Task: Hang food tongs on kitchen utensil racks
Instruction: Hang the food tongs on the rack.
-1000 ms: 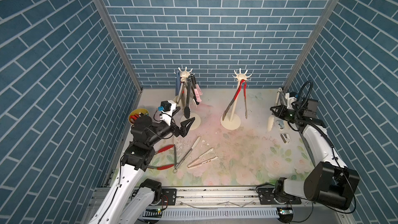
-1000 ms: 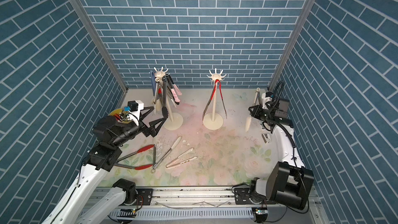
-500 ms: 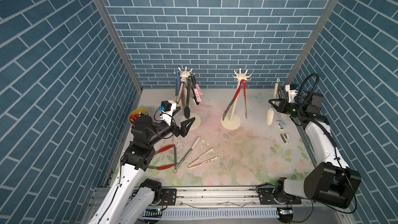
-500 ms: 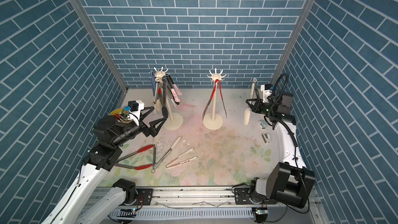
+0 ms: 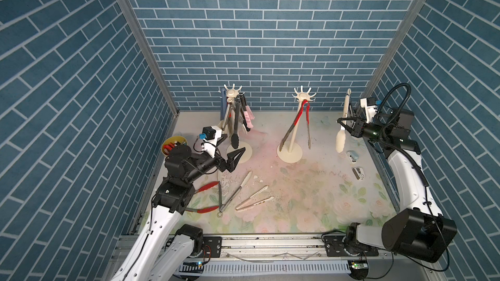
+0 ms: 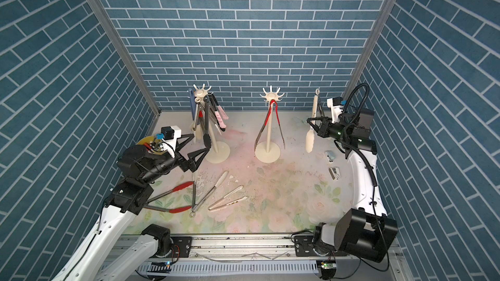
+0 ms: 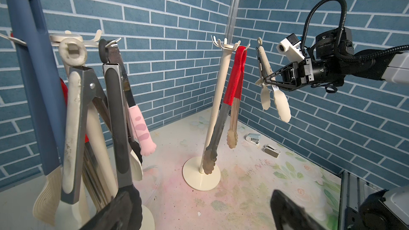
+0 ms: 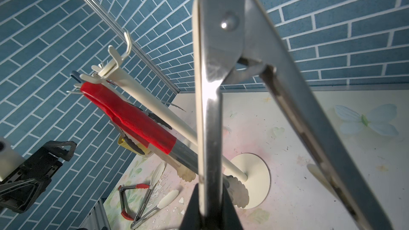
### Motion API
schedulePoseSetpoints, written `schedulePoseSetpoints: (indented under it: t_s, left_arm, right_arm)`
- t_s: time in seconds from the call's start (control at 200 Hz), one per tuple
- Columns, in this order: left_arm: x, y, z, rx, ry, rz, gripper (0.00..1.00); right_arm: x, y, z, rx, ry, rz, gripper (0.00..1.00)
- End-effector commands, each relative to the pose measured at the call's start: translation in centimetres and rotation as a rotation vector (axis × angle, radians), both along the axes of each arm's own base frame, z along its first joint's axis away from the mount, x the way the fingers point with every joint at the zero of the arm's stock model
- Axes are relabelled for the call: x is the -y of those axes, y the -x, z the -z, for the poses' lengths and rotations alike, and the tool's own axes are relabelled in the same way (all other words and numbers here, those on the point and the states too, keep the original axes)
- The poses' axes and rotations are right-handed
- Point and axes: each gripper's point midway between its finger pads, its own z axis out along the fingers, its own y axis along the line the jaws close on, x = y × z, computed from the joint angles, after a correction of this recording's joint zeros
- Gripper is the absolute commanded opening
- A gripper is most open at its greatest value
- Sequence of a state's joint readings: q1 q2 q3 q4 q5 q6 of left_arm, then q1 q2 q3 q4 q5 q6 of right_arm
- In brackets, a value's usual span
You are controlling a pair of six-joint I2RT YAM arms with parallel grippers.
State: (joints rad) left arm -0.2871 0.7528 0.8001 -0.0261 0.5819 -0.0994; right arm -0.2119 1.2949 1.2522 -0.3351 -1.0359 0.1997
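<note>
So the right gripper (image 5: 343, 123) was clamped on the tongs (image 5: 340, 140), upright in midair beside the right rack (image 5: 304, 95), ring up, tips down. The left gripper (image 5: 234, 143) hung wide open, empty. Cup (image 5: 165, 145) held markers (image 5: 170, 147).

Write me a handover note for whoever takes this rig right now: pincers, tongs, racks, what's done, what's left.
Left pincer: open and empty, hovering near the base of the left rack.
Right pincer: shut on the cream-tipped tongs, held upright in the air beside the right rack, not yet hooked.
Done: several tongs hang on the left rack; the red-handled tongs hang on the right rack.
Left: hook the held pair, then hang the three pairs lying on the table: red-tipped tongs, steel tongs, slim beige tongs.
</note>
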Motion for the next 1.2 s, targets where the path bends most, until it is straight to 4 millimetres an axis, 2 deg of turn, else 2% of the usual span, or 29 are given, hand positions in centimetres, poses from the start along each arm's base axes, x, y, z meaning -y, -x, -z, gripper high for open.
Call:
schedulePoseSetpoints:
  t_s: [0.0,0.57,0.955,1.195]
  left_arm:
    - [0.3,0.4,-1.0,0.031,0.005,0.023,0.99]
    - [0.4,0.4,-1.0,0.03,0.004,0.026,0.99]
    - [0.4,0.4,-1.0,0.028,0.004,0.027,0.99]
    - [0.4,0.4,-1.0,0.028,0.004,0.03,0.99]
  right_arm:
    - [-1.3,2.0,-3.3,0.135,0.028,-0.09,0.0]
    - [-5.0,5.5,-5.8,0.165,0.033,-0.256,0.0]
    - [-7.1,7.4,-5.6,0.143,0.046,-0.345,0.0]
    - [-7.3,7.7,-5.1,0.129,0.054,-0.358,0.0]
